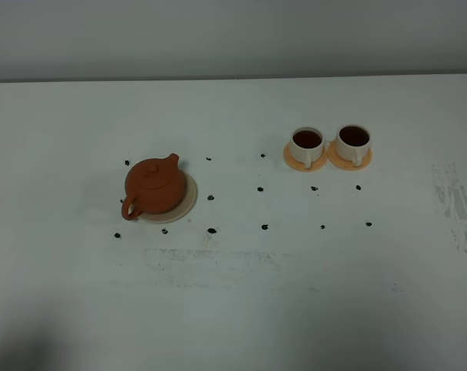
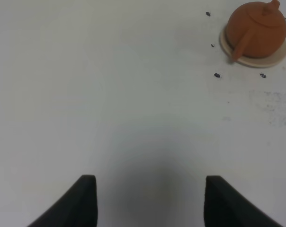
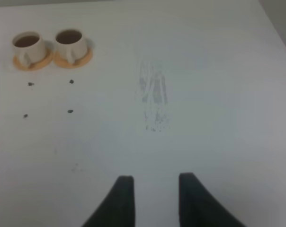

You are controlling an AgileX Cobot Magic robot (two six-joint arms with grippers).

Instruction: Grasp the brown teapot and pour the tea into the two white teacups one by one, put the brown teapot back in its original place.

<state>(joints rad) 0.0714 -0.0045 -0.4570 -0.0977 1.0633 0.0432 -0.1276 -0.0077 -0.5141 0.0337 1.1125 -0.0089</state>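
The brown teapot (image 1: 152, 185) stands upright on the cream coaster (image 1: 189, 197) at the table's left, spout pointing to the back right. It also shows in the left wrist view (image 2: 259, 28) on the coaster (image 2: 275, 59). The two white teacups (image 1: 306, 144) (image 1: 352, 142) hold dark tea and stand side by side on orange saucers; the right wrist view shows them too (image 3: 28, 46) (image 3: 71, 42). My left gripper (image 2: 151, 178) is open and empty, well away from the teapot. My right gripper (image 3: 156, 177) is open and empty, far from the cups. Neither gripper shows in the exterior view.
Several small black marks (image 1: 211, 198) dot the white table around the teapot and cups. A grey scuff (image 1: 454, 201) lies at the right, also in the right wrist view (image 3: 152, 94). The table's far edge (image 1: 233, 77) meets a grey wall.
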